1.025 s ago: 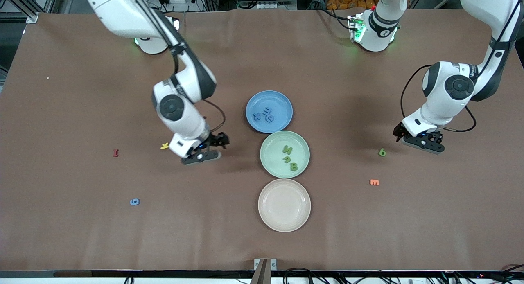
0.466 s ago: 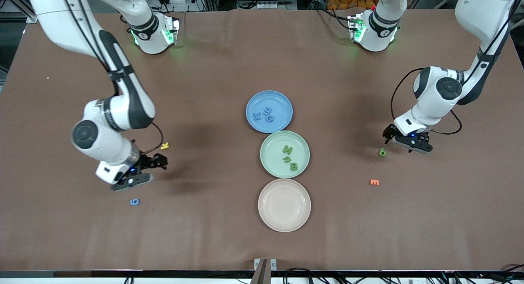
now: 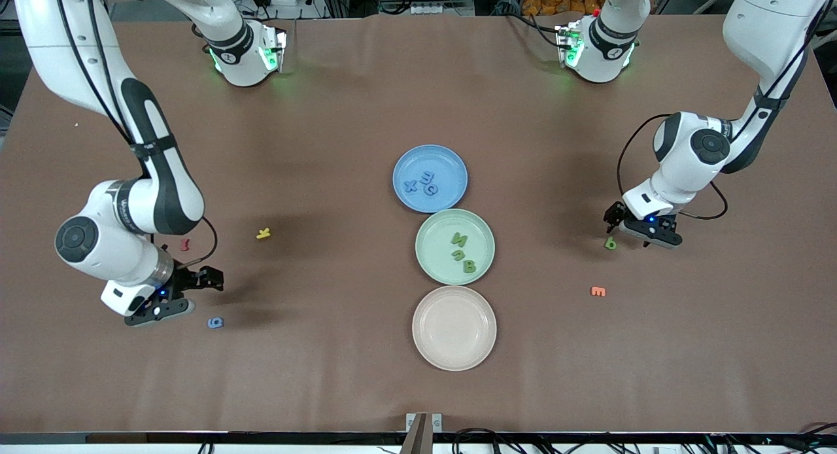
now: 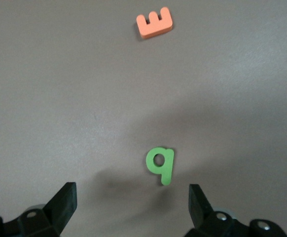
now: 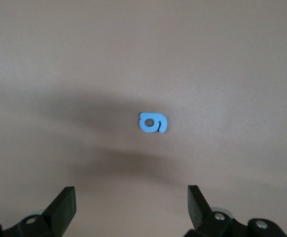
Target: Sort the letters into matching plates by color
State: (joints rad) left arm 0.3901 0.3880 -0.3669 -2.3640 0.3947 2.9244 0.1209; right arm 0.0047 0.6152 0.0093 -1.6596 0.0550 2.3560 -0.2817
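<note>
The blue plate (image 3: pixel 444 159) holds three blue letters (image 3: pixel 426 182). The mint green plate (image 3: pixel 435 235), just nearer the camera, holds three green letters (image 3: pixel 461 252). A loose green letter (image 3: pixel 610 243) (image 4: pixel 160 165) lies on the table toward the left arm's end. My left gripper (image 3: pixel 633 227) (image 4: pixel 132 197) hovers open beside and just above it, nothing between its fingers. A loose blue digit (image 3: pixel 215 322) (image 5: pixel 153 123) lies toward the right arm's end. Above the table beside that digit, my right gripper (image 3: pixel 185 296) (image 5: pixel 131 195) is open and empty.
A cream-white plate (image 3: pixel 454 359) sits nearest the camera in the row of plates. An orange E (image 3: pixel 597 291) (image 4: pixel 155 22) lies near the green letter, closer to the camera. A yellow piece (image 3: pixel 263 233) and a red piece (image 3: pixel 185 244) lie by the right arm.
My right arm has swung away from the plates toward its end of the table and now hangs by the blue digit. My left gripper has moved closer to the green letter.
</note>
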